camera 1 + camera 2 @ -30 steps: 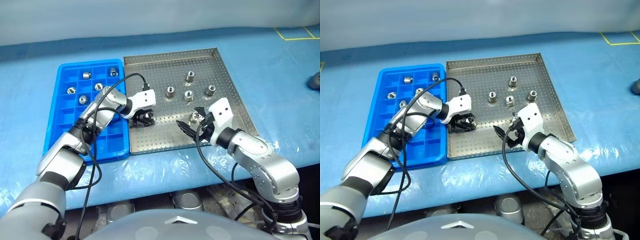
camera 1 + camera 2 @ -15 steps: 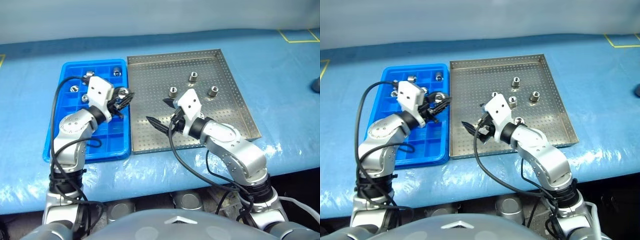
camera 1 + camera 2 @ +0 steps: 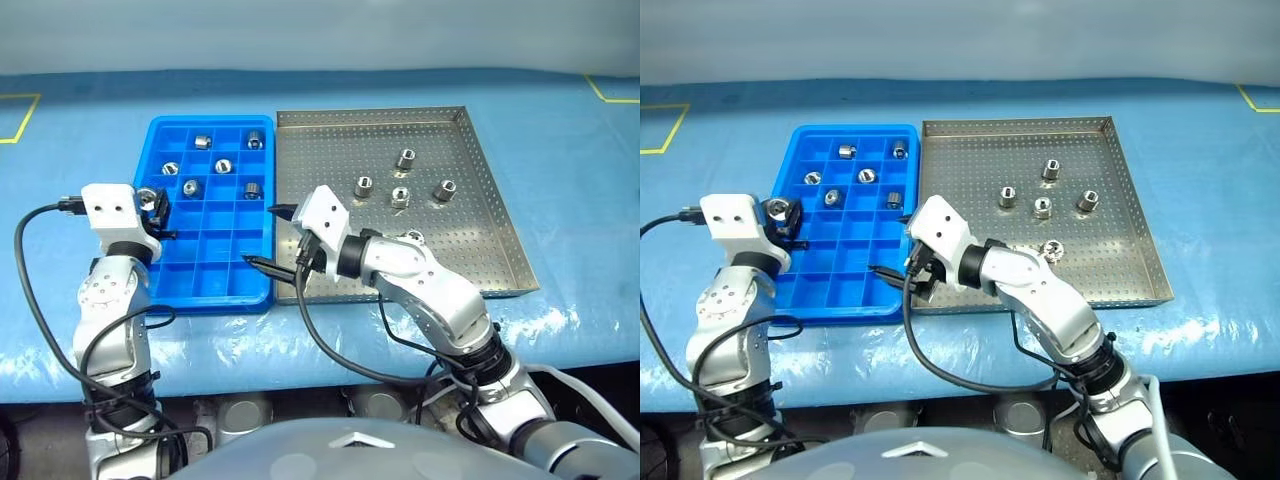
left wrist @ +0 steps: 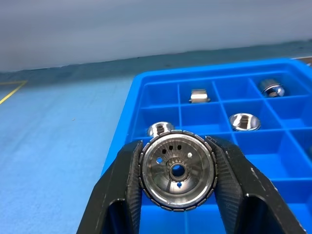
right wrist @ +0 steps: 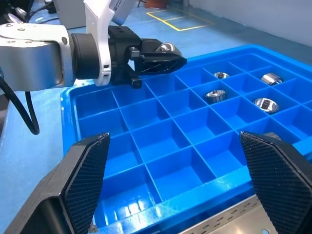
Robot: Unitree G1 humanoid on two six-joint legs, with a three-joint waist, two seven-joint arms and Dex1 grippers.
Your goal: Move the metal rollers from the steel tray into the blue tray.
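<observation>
So the left pincer [image 4: 178,170] is clamped tight on one of the metal rollers [image 4: 178,171], both black fingers [image 4: 122,187] pressed against its sides, and it hangs right at the left edge of the blue tray [image 3: 215,285], above the outer column of compartments. Just past its fingertips, deeper into the tray, there are six more rollers sitting loose in separate cells, e.g. one [image 3: 201,141] in the far row and another [image 3: 252,189] further to the pincer's right. The cells nearer the robot look empty.

Moving right, the right pincer [image 3: 280,238] has its jaws spread wide with nothing between them. It hovers over the seam where the blue tray meets the steel tray [image 3: 490,270], pointing across toward the left pincer; in the right wrist view the left pincer and its roller are straight ahead of it, well apart, with blue compartments below.

To the right of that pincer is the steel tray, touching the blue tray along their long sides, both on the blue-covered surface [image 3: 80,130]. Five rollers stand on the perforated floor: four [image 3: 405,158] clustered toward the far side, and one [image 3: 414,238] closer in, just beside the right forearm.
</observation>
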